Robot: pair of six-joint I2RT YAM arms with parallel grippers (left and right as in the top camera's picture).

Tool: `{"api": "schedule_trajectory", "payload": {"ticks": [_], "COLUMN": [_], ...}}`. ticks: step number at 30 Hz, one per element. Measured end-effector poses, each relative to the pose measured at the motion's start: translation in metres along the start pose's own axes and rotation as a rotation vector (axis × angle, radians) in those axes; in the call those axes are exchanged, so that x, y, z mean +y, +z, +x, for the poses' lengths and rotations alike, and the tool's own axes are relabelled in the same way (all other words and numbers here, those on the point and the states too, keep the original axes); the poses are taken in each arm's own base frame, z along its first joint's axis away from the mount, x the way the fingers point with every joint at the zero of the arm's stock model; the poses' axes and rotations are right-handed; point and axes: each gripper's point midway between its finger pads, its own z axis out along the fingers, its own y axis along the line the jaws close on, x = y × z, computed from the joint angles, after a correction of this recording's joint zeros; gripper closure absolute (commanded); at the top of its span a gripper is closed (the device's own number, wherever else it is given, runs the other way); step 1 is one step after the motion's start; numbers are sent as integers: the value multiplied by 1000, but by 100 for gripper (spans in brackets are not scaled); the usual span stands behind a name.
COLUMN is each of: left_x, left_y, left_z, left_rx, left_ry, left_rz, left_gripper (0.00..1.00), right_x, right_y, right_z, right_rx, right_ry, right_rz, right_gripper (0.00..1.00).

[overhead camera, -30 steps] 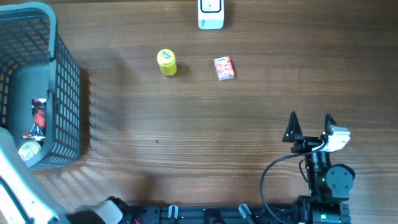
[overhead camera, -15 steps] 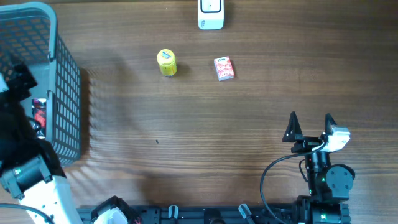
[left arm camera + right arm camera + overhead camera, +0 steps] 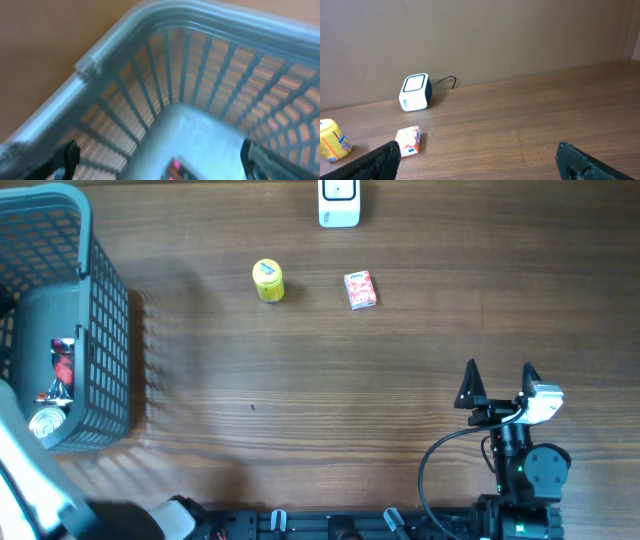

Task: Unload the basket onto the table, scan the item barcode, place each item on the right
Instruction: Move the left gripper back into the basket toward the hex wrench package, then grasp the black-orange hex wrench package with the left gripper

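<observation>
Red carton (image 3: pixel 360 289) well ahead-left of right pincer (image 3: pixel 499 370).

Right gripper (image 3: pixel 499 375) spread wide, empty; left gripper (image 3: pixel 159 152) apparently wide, blurred.

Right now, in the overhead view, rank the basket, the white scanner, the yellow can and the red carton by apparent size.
1. blue basket, by far the largest.
2. white scanner, though the frame's top edge cuts it off.
3. yellow can and red carton: too alike to rank.
</observation>
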Motion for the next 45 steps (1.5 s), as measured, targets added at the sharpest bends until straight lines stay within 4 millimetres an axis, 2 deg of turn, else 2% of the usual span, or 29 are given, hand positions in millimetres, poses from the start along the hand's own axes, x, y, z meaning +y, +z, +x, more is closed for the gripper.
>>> {"api": "schedule_trajectory", "payload": {"ticks": [2,4,8,13,17,27,35,39,45], "left_x": [0,-1,2,3,0,-2,-6,-7,-11], "left_y": [17,25,28,28,41,68,93,97,104], "left_z": [17,38,72,100,122,151,193,200,204], "left_rx": [92,176,316,428,509,597,719,733,721], "left_ry": [-13,-21,-26,12,71,149,212,283,425], "left_rz": [18,31,43,65,100,146,206,240,301], "left_gripper": [0,0,0,0,0,0,0,3,0], "right_x": [0,0,0,0,0,0,0,0,0], "right_y": [0,0,0,0,0,0,0,0,0], "right_z": [0,0,0,0,0,0,0,0,0], "right_rx": [0,0,0,0,0,0,0,0,0], "right_ry": [0,0,0,0,0,0,0,0,0], "right_rz": [0,0,0,0,0,0,0,0,0], "right_gripper": [0,0,0,0,0,0,0,0,0]}}
